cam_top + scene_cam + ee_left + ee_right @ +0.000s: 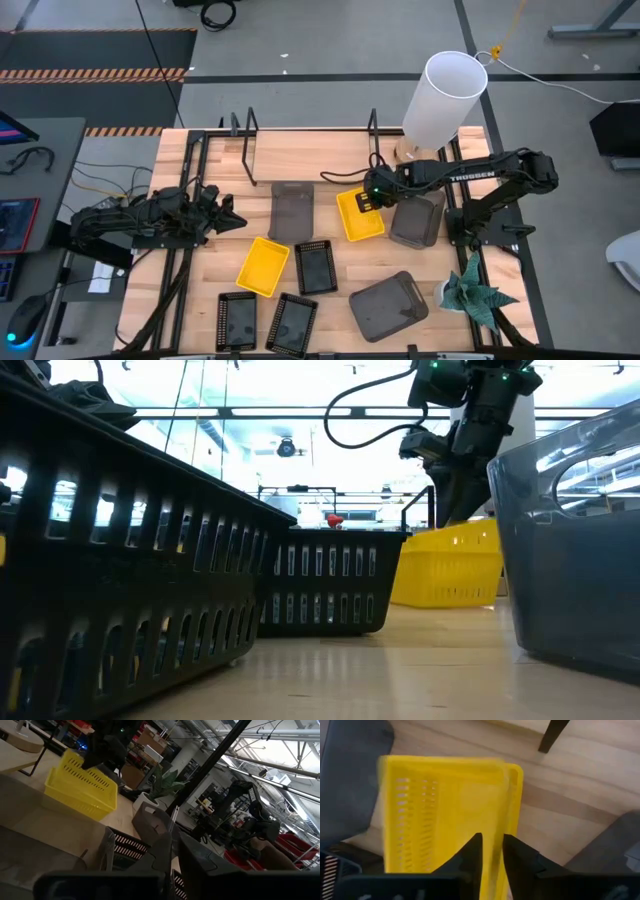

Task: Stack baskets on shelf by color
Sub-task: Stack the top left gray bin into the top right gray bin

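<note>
R gripper (491,851) pinching rim of empty yellow basket (360,214); L gripper (226,213) idle, fingers' state unclear.

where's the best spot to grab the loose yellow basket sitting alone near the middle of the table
Judging from the high view, the yellow basket sits upright, open side up, and turned at an angle. Its thin rim is the part to grip: come straight down and pinch one wall, one finger inside and one outside. The long wall facing the left gripper looks clearest, since a black basket stands close on the other side.
</note>
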You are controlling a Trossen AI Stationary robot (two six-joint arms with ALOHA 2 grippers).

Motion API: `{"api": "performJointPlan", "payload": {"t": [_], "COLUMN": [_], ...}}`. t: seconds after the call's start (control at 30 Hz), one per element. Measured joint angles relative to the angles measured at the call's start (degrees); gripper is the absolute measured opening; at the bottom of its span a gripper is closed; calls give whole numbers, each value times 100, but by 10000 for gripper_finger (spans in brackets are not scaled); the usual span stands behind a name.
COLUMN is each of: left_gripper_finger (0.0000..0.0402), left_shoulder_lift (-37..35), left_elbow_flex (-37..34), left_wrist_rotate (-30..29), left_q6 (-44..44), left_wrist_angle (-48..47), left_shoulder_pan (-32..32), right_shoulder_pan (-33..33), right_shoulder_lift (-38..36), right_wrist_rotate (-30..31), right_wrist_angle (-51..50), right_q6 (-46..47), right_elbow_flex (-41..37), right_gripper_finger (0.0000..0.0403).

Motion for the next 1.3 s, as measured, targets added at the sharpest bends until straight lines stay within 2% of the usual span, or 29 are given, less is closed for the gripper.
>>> {"api": "performJointPlan", "payload": {"t": [0.17, 0.4, 0.73, 0.93, 1.17, 1.3], "left_gripper_finger": [33, 32, 37, 30, 36, 38], "left_shoulder_lift": [0, 0, 0, 25, 169, 216], "left_elbow_flex": [-1, 1, 0, -1, 0, 1], "left_wrist_rotate": [0, -2, -2, 0, 0, 0], "left_q6": [0, 0, 0, -2, 0, 0], "left_wrist_angle": [0, 0, 13, -7, 3, -13], "left_shoulder_pan": [0, 2, 2, 2, 1, 2], "right_shoulder_pan": [-105, -146, 411, 671, 945, 1086], "right_shoulder_lift": [-6, -15, 125, 650, 1616, 2100], "right_wrist_rotate": [-191, -255, -266, -476, -477, -315], "right_wrist_angle": [-227, -374, 1388, 2624, 2489, 2339], "right_q6": [-268, -993, -1653, -1917, -2727, -3587], "right_elbow_flex": [125, 796, 925, 1051, 2504, 3508], "right_gripper_finger": [121, 156, 158, 157, 157, 157]}}
